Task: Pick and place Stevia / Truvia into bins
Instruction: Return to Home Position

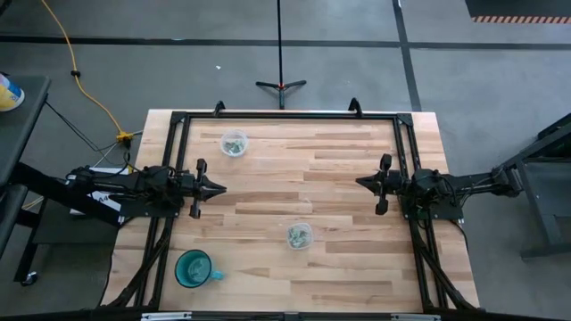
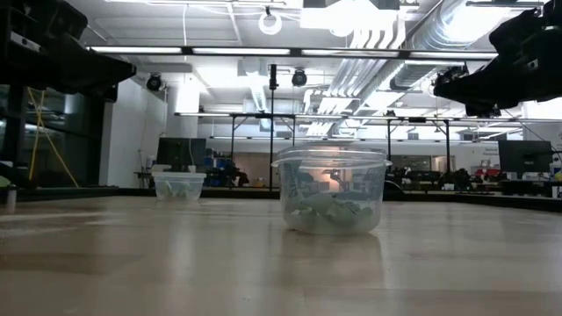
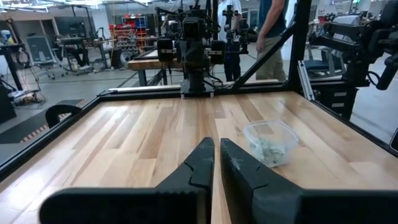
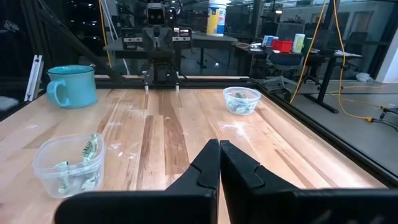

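Two clear plastic cups stand upright on the wooden table. One (image 1: 235, 144) is near the far edge, left of centre, and also shows in the right wrist view (image 4: 241, 99). The other (image 1: 299, 236) (image 2: 332, 193) (image 3: 270, 142) (image 4: 68, 165) is nearer, at the middle. Pale green and white sachets (image 4: 90, 155) lie inside both cups; I see none loose on the table. My left gripper (image 1: 221, 188) (image 3: 216, 144) hovers slightly open at the table's left, pointing right. My right gripper (image 1: 359, 183) (image 4: 219, 144) hovers shut at the right, pointing left. Both are well away from the cups.
A teal handled mug (image 1: 193, 268) (image 4: 71, 86) stands near the table's near left corner. A black frame (image 1: 285, 116) rims the table. Bare wood lies between the two grippers. A person (image 3: 273, 31) stands in the room beyond the table's right side.
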`<state>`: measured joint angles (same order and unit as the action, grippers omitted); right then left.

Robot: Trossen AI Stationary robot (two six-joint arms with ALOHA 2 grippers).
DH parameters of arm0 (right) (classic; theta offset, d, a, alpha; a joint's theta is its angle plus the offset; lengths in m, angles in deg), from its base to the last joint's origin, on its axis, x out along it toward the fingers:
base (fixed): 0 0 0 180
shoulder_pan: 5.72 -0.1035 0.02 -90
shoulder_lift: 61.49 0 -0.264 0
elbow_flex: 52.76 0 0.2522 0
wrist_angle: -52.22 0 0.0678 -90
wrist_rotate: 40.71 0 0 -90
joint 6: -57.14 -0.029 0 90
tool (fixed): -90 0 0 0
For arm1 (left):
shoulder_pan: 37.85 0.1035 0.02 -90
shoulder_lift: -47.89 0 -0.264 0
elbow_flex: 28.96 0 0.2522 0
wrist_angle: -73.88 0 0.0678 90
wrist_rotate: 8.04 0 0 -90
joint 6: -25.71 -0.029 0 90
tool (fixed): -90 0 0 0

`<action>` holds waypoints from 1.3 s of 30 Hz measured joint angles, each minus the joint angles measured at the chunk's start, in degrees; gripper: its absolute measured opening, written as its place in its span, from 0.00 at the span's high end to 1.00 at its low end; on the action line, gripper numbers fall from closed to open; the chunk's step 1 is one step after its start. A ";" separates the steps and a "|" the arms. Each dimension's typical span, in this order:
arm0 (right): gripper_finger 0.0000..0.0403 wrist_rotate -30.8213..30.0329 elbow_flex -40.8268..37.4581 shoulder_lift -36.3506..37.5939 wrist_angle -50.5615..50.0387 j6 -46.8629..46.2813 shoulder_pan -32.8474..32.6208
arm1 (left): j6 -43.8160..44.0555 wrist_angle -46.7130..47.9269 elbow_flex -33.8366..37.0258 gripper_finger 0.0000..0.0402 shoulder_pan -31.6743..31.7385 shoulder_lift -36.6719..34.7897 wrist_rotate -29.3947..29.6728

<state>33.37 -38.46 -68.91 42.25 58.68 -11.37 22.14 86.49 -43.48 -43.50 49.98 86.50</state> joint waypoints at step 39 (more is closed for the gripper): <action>0.98 0.02 -0.04 0.00 -0.13 -0.02 0.00 | 0.02 0.00 0.02 0.85 0.00 0.00 -0.04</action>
<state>33.39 -38.51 -68.91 42.12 58.66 -11.37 22.16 86.49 -43.46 -43.50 49.98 86.45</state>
